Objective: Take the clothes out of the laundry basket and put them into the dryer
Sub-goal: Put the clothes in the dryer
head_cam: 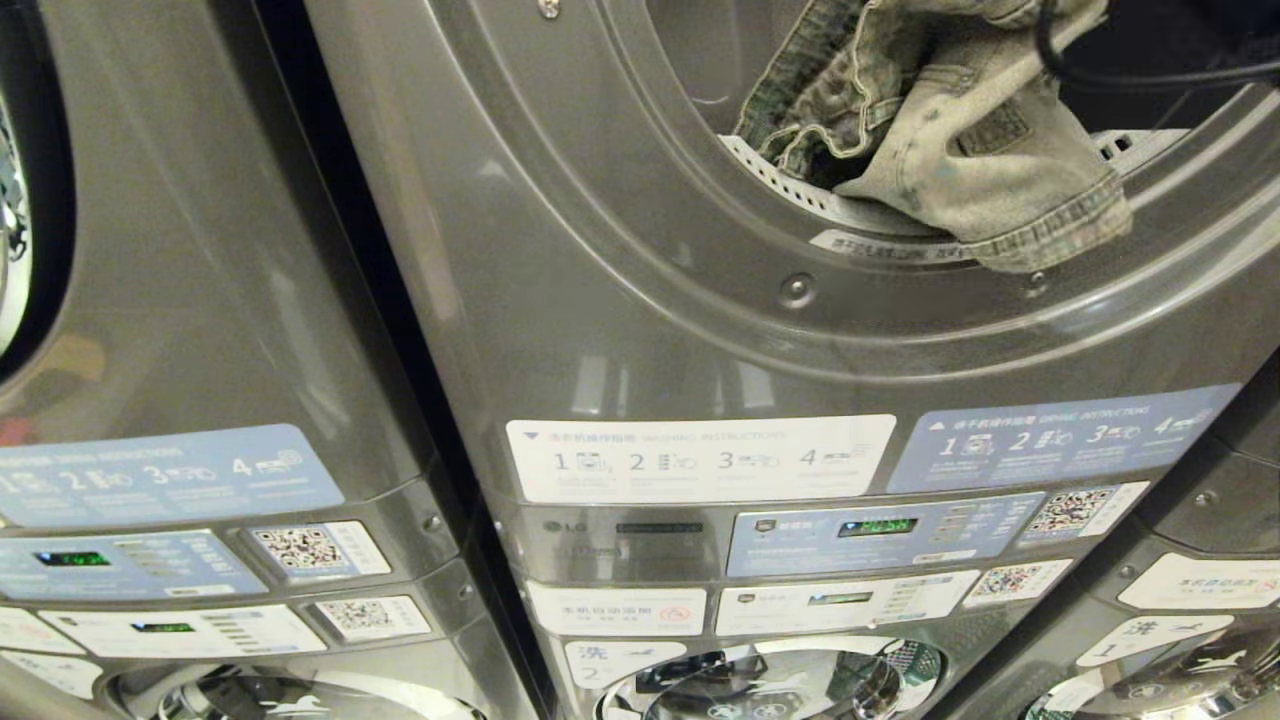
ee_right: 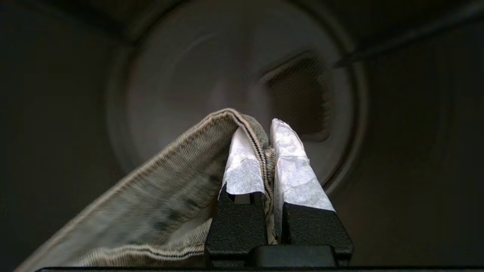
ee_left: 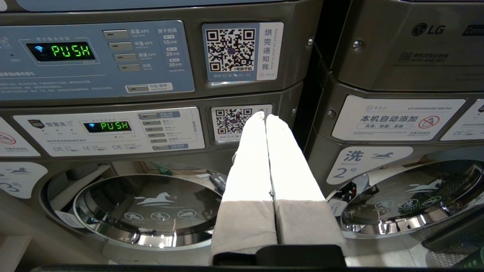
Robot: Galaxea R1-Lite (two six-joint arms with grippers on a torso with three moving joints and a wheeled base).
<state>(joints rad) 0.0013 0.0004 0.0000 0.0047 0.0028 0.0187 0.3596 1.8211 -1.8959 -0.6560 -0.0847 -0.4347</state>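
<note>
Right end effector [ee_right: 269, 151] clenched on the stitched hem of a pale grey-green washed denim garment [ee_right: 159, 196], inside the dark grey dryer drum [ee_right: 234, 87]. Fabric soft, limp, moderately heavy; it drapes over the door rim [head_cam: 870, 215]. Seam grip looks secure. Left end effector [ee_left: 266, 117] closed, empty, parked.
</note>
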